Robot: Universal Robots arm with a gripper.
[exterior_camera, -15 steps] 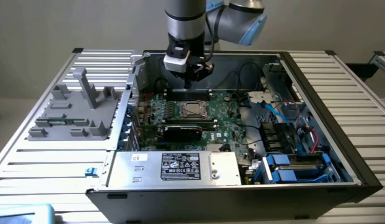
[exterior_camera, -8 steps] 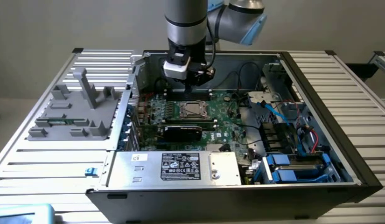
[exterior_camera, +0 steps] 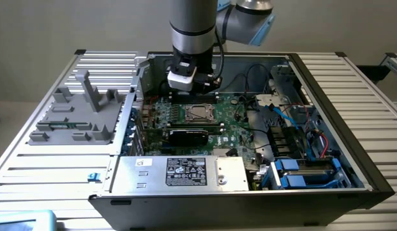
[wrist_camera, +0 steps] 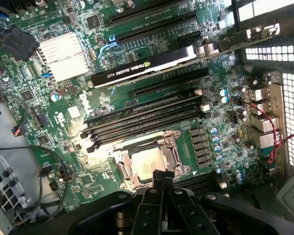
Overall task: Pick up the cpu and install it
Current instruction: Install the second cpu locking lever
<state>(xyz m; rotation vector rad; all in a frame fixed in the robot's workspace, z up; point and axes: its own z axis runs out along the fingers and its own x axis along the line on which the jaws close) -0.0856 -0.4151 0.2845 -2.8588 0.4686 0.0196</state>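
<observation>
Open case (exterior_camera: pixel 326 120) – gripper (wrist_camera: pixel 161 177) above seated cpu (wrist_camera: pixel 148 163)

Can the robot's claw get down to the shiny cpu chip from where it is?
Probably yes. The claw hangs right beside the cpu, which lies face-up in its socket with nothing over it. The graphics card sits well off to the side.

Support: ribbed metal table (exterior_camera: pixel 352 91), pale slats.
Centre: open computer case (exterior_camera: pixel 371 179), lying directly on slats.
Exterior view's left: grey plastic fixture (exterior_camera: pixel 76 118), beside case.
Front edge: small blue clip (exterior_camera: pixel 92 176).
</observation>
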